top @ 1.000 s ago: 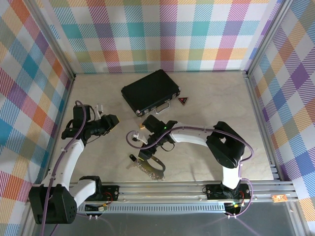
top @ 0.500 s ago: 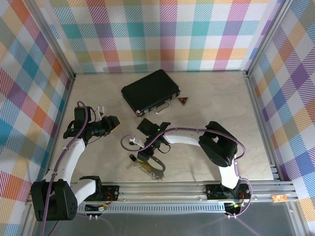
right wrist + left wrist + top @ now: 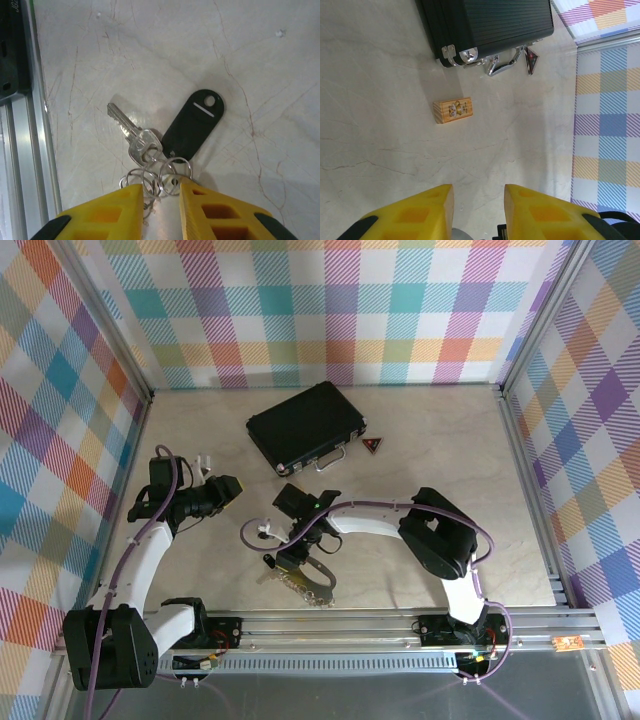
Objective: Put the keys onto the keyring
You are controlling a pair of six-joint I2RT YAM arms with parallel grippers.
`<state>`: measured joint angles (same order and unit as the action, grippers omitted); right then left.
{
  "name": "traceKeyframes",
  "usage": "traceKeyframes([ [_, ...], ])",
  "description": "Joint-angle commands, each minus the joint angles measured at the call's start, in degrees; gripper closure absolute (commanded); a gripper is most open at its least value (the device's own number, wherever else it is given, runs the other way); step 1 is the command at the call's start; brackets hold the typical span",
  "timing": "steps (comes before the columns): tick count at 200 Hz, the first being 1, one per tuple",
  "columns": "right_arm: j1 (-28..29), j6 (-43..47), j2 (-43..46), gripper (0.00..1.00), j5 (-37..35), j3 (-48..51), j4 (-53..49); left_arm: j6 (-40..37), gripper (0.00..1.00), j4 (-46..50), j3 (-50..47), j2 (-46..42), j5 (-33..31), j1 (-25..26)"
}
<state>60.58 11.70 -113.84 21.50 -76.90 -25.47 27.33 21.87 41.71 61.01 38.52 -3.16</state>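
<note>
R claw point(image 3: 289, 556) was down at the tabletop point(image 3: 450, 440) close to the near edge, a bit left of centre, w/ its arm reaching across from the R base. In the R wrist view its yellow fingers point(image 3: 115, 205) stood narrowly apart. A cluster of small wire rings point(image 3: 159, 175) sat btwn and partly under the tips. Couldn't tell whether the fingers pinched the rings or only flanked them.

A key and a key tag lay flat just beyond the tips, both hooked to those rings. The key was plain silver, its blade angled toward the near-edge rail point(image 3: 20, 150). The tag was flat black plastic w/ a hole at its outer end.

The keyring point(image 3: 314, 583), a pale oval loop, lay flat right by the near edge, just beside the R claw. Contact btwn them couldn't be made out.

L claw point(image 3: 222, 490) hovered over the left part of the tabletop, well apart from the keys, fingers part-open w/ nothing btwn them. Its camera looked down on a small wooden block point(image 3: 452, 110) lying alone. Beyond the block was the black case point(image 3: 485, 25), toward the far edge. The case's silver handle point(image 3: 502, 65) faced the block, and a red-and-black triangle point(image 3: 532, 59) sat just beside the handle's end.
</note>
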Motion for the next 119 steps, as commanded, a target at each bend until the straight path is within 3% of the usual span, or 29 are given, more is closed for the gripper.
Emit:
traceKeyframes([
  [1, 1.0, 1.8, -1.8, 0.76, 0.8, -1.8, -1.2, -1.4, 0.67, -1.2, -0.2, 0.1, 1.4, -1.1],
  [119, 1.6, 1.8, -2.7, 0.83, -0.4, -1.9, -0.9, -1.6, 0.67, -1.7, -1.1, 0.1, 2.1, -1.8],
])
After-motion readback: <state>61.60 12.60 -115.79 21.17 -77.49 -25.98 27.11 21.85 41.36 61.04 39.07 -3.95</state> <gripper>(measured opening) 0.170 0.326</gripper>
